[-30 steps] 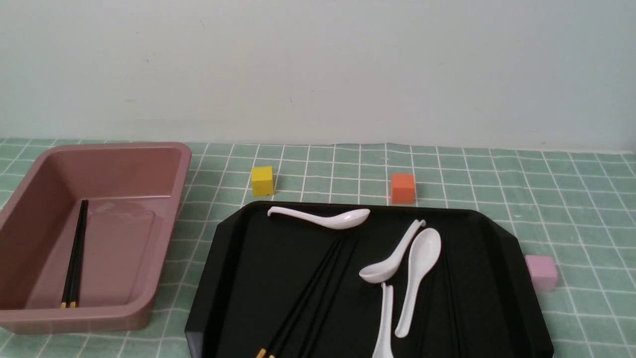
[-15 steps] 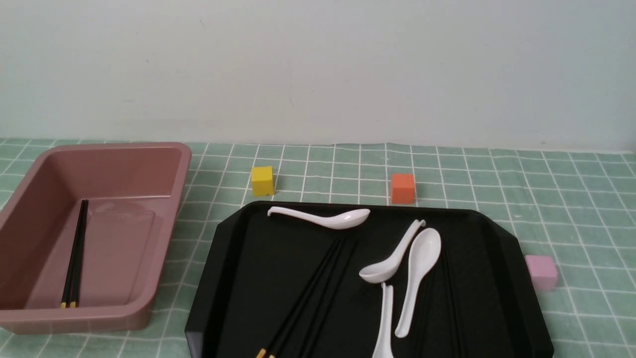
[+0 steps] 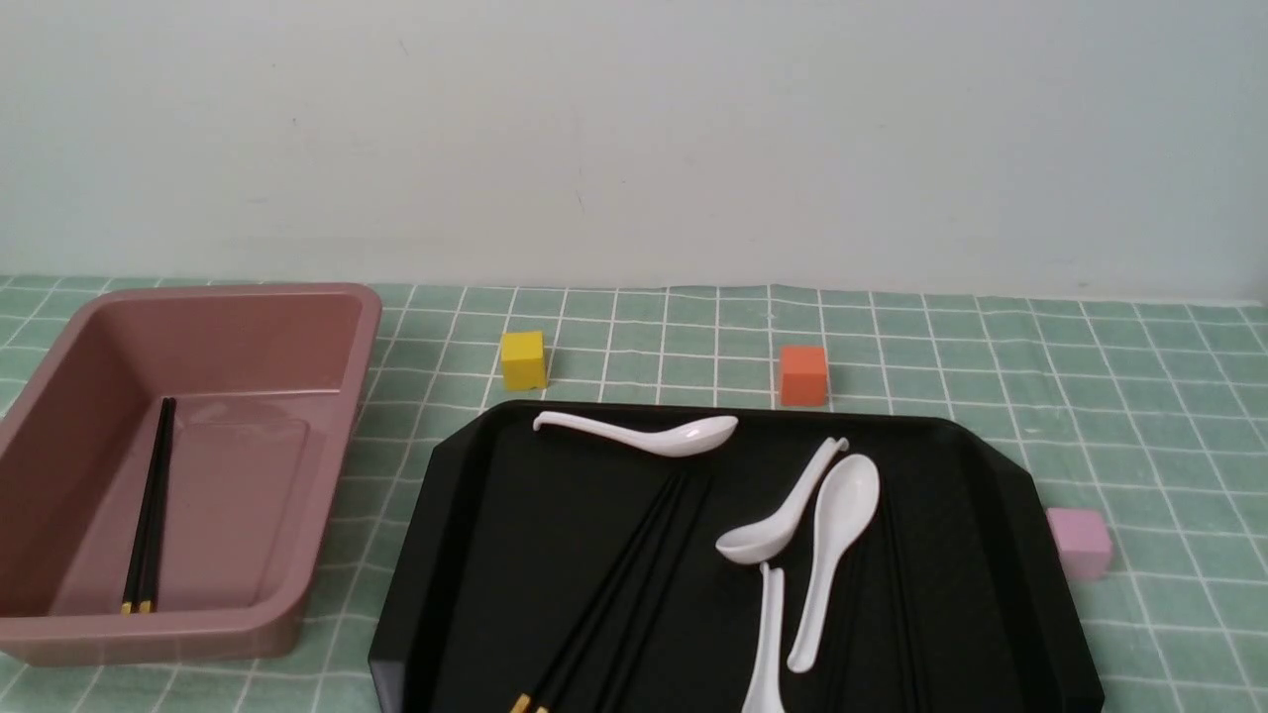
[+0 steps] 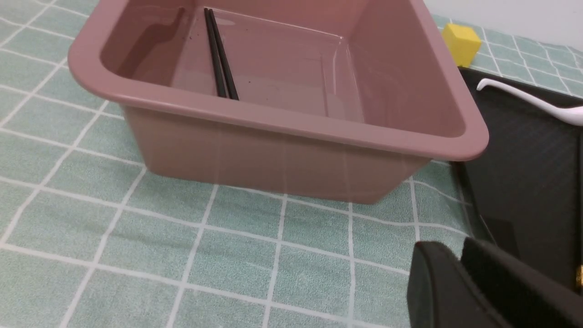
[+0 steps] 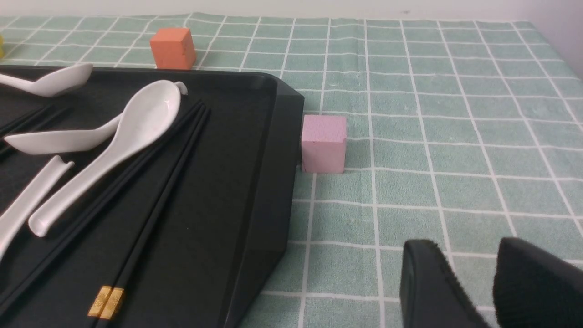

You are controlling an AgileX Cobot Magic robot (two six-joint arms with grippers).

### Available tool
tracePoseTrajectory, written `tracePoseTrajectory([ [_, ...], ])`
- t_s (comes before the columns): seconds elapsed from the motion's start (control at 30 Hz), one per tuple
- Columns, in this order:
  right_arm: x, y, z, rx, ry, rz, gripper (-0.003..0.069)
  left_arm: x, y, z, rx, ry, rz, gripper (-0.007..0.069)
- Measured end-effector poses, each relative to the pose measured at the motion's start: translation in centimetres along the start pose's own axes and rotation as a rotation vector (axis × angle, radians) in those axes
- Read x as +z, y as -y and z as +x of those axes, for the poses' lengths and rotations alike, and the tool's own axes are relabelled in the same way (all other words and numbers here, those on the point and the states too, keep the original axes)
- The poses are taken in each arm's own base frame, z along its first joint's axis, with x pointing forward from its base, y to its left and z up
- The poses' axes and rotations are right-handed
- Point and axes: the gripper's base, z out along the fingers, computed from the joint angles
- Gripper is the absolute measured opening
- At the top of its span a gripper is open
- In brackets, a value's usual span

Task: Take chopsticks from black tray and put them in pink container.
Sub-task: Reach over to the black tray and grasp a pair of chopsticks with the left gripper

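Three views show one bench [image 3: 1139, 396] covered in green checked cloth.

Front view: neither arm is in sight. The black tray [image 3: 466, 555] fills the near middle. The centre chopsticks [image 3: 624, 584], several black sticks, some with gold tips showing, lie slantwise on the tray's left half, with the tips toward its near edge. Four white spoons [image 3: 832, 555] lie on the tray, one along its far edge and three right of centre. The right-hand chopsticks [image 3: 897, 594], another black pair, are barely visible just right of the spoons. The pink container [image 3: 357, 327] stands left of the tray, close to it but not touching. The stored chopsticks [image 3: 151, 505], another pair, lie side by side on its floor. A yellow cube [image 3: 522, 358] and an orange cube [image 3: 802, 374] sit behind the tray. A pale pink cube [image 3: 1080, 540] sits just off its right edge.

Left wrist view: the left end effector [image 4: 455, 248] is held low over the cloth beside the tray's left edge, on the near side of the pink container [image 4: 282, 123]. Its two dark fingers are slightly open and hold nothing. The stored chopsticks [image 4: 221, 59] show inside the bin.

Right wrist view: the right end effector [image 5: 473, 248] is low over bare cloth to the right of the tray, nearer than the pale pink cube. Its fingers are part open, with a clear gap at the tips, and they grip nothing. The right-hand chopsticks [image 5: 150, 196] lie flat on the tray beside a spoon. Their patterned gold bands are toward the tray's near edge.
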Motion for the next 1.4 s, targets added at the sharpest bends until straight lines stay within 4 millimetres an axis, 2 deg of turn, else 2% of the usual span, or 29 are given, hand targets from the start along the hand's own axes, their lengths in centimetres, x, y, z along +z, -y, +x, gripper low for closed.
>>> tracePoseTrajectory([
  [0.1,0.0,0.0,0.0,0.000,0.000,0.000,0.0240,0.0,0.3,0.1,-0.108,-0.009,0.028,0.0093],
  [0.17,0.0,0.0,0.0,0.000,0.000,0.000,0.0240,0.0,0.6,0.1,-0.277,-0.023,0.065,0.0096],
  [0.23,0.0,0.0,0.0,0.000,0.000,0.000,0.0240,-0.1,1.2,0.1,-0.546,-0.052,0.128,0.0101],
  [0.27,0.0,0.0,0.0,0.000,0.000,0.000,0.0240,-0.1,1.2,0.1,-0.555,-0.052,0.128,0.0101],
  [0.3,0.0,0.0,0.0,0.000,0.000,0.000,0.0240,-0.1,1.6,0.1,-0.728,-0.073,0.170,0.0103],
  [0.37,0.0,0.0,0.0,0.000,0.000,0.000,0.0240,-0.2,2.0,0.0,-0.908,-0.100,0.212,0.0103],
  [0.5,0.0,0.0,0.0,0.000,0.000,0.000,0.0240,-0.3,2.4,-0.4,-1.061,-0.107,0.261,0.0106],
  [0.67,0.0,0.0,0.0,0.000,0.000,0.000,0.0240,-0.4,2.3,-1.1,-1.156,-0.042,0.299,0.0103],
  [0.73,0.0,0.0,0.0,0.000,0.000,0.000,0.0240,-0.9,2.6,-2.4,-1.129,0.008,0.335,0.0074],
  [0.83,0.0,0.0,0.0,0.000,0.000,0.000,0.0240,-2.6,3.4,-5.6,-1.000,0.120,0.409,-0.0009],
  [0.9,0.0,0.0,0.0,0.000,0.000,0.000,0.0240,-3.3,3.9,-7.2,-0.922,0.150,0.423,-0.0013],
  [0.93,0.0,0.0,0.0,0.000,0.000,0.000,0.0240,-3.7,4.7,-8.9,-0.845,0.141,0.427,-0.0013],
  [1.03,0.0,0.0,0.0,0.000,0.000,0.000,0.0240,-3.3,6.6,-11.7,-0.689,-0.018,0.409,-0.0013],
  [1.17,0.0,0.0,0.0,0.000,0.000,0.000,0.0240,0.3,8.6,-13.5,-0.483,-0.504,0.295,-0.0013],
  [1.27,0.0,0.0,0.0,0.000,0.000,0.000,0.0240,4.4,8.6,-13.8,-0.302,-0.858,0.178,-0.0013],
  [1.33,0.0,0.0,0.0,0.000,0.000,0.000,0.0240,7.1,8.3,-13.7,-0.235,-1.005,0.127,-0.0013],
  [1.37,0.0,0.0,0.0,0.000,0.000,0.000,0.0240,7.4,8.3,-13.7,-0.231,-1.013,0.121,-0.0013],
  [1.4,0.0,0.0,0.0,0.000,0.000,0.000,0.0240,9.7,8.2,-13.3,-0.216,-1.092,0.096,-0.0013],
])
